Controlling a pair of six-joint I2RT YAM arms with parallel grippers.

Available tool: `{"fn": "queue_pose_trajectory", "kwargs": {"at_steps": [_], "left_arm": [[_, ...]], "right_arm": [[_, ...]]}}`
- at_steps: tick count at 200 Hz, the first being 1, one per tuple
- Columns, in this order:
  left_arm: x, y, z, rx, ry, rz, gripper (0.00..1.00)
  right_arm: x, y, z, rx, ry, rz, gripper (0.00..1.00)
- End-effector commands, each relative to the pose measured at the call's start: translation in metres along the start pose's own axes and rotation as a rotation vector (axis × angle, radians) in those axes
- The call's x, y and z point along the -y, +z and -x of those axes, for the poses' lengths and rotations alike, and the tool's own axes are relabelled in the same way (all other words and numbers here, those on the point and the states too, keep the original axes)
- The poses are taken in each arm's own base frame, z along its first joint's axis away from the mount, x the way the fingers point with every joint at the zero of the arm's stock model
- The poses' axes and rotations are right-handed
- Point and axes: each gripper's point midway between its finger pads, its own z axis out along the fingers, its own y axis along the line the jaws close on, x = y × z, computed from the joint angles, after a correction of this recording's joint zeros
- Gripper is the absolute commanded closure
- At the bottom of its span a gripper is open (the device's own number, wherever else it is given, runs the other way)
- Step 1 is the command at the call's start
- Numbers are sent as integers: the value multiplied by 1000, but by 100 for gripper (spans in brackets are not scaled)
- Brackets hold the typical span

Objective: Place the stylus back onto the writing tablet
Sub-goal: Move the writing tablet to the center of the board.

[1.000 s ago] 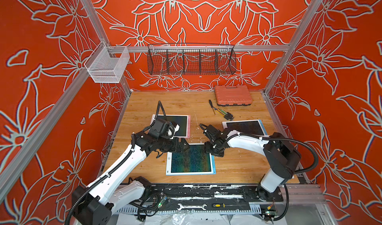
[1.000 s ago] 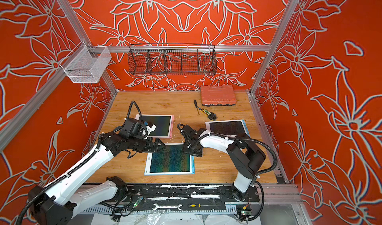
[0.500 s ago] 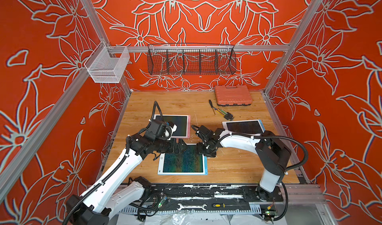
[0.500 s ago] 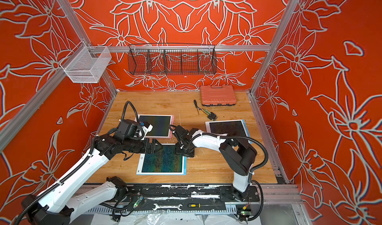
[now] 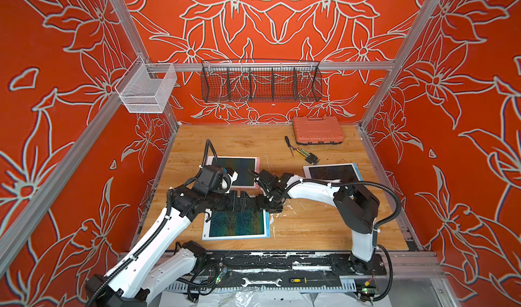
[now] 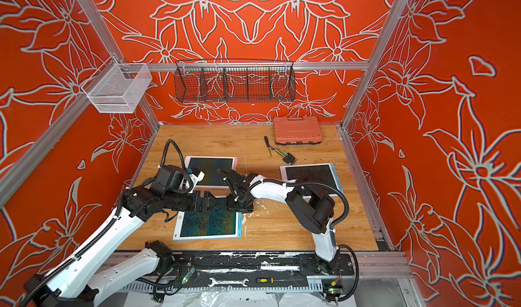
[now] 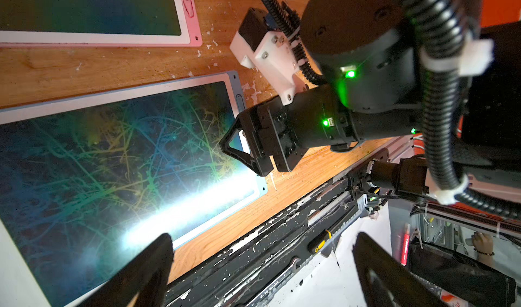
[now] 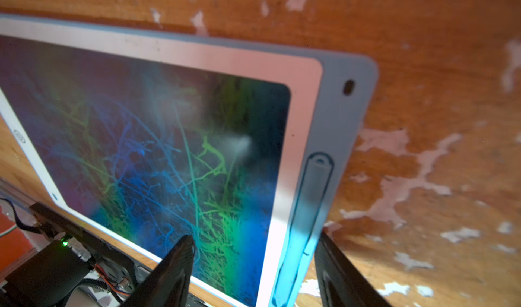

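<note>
The writing tablet (image 5: 236,225) (image 6: 208,222) has a blue-and-white frame and a scribbled dark screen, and lies flat near the table's front. Its pale blue stylus (image 8: 310,201) lies seated in the slot along the tablet's right edge. My right gripper (image 5: 271,204) (image 6: 240,204) (image 8: 255,238) is open at the tablet's far right corner. It straddles that edge, with one finger over the screen and the other outside on the wood. My left gripper (image 5: 246,202) (image 6: 210,202) (image 7: 262,263) is wide open over the tablet's far edge and holds nothing.
A pink-framed tablet (image 5: 239,170) lies just behind the grippers and another blue one (image 5: 332,173) at the right. An orange tool case (image 5: 317,130), a screwdriver (image 5: 289,144) and hex keys (image 5: 306,156) sit at the back. A black wire basket hangs on the rear wall.
The writing tablet has slid leftwards across the table. Both grippers have moved left along with it, and neither has changed its opening.
</note>
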Motion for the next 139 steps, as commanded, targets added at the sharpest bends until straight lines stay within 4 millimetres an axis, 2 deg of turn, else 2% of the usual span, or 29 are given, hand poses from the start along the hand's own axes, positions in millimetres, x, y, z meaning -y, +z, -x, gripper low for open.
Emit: {"fn": "queue_pose_trajectory", "kwargs": {"at_steps": [1,24,51,72,111,117,139], "left_arm": [[-1,-5,-1,8,-10,8,3],[-2,-3,-1,7,-16,4,3],[-2,2,2,6,-25,0,3],[-8,6,4,1,-25,46,3],[-7,16,10,16,-46,95,3],[-11,26,9,-17,-67,121,3],[-8,39,11,-24,-105,145,3]], "right_arm": [[11,19,-15,-74,-10,-46,30],[14,9,-12,-36,-19,-60,29],[24,-18,-1,32,-8,-94,26],[42,-45,11,101,46,-106,24],[79,-102,30,220,91,-105,23],[84,-109,33,232,84,-109,22],[103,-137,41,280,62,-141,21]]}}
